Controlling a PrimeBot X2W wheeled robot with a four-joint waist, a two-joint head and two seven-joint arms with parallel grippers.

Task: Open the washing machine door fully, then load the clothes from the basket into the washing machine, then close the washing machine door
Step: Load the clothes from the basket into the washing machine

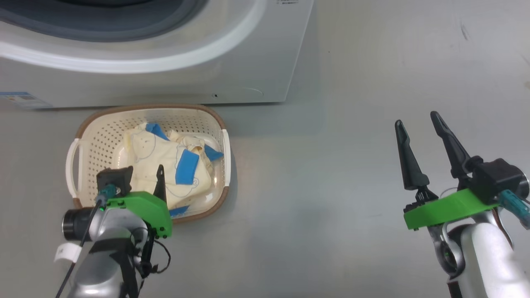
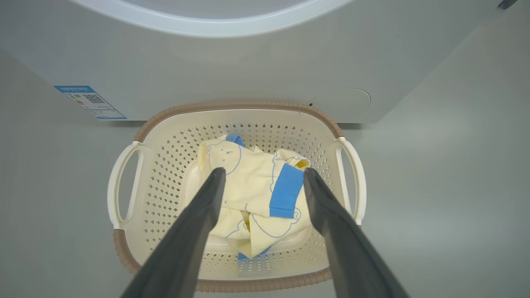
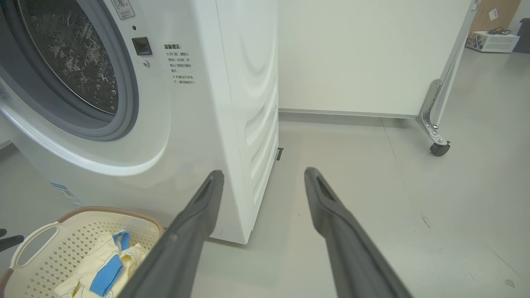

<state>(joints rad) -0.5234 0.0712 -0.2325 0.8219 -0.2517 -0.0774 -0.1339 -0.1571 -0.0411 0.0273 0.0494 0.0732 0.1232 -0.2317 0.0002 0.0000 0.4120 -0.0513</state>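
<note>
Pale yellow cloth with outlined bears and bright blue trim, the clothes point(image 2: 248, 182) lie crumpled in one heap inside the basket point(image 2: 236, 106). This cream tub has perforated sides, a brown rim and two white handles point(image 2: 120, 186). It sits on the grey floor point(image 1: 331, 186), just in front of the washing machine point(image 2: 248, 70) and below its round mouth. A blue label point(image 2: 89, 101) is stuck low on the machine's white front.

The left end effector point(image 2: 264, 170) hangs over the basket, spread wide, with one dark finger on each side of the heap. I cannot tell whether the tips touch the cloth.

In the right wrist view the steel drum point(image 3: 70, 62) shows inside the grey gasket point(image 3: 124, 103).

The right end effector point(image 1: 416, 117) is well apart from the basket, over bare floor on the machine's right. It is also spread wide and holds nothing. Beyond it stands a white partition point(image 3: 352, 62) on a caster point(image 3: 439, 148).
</note>
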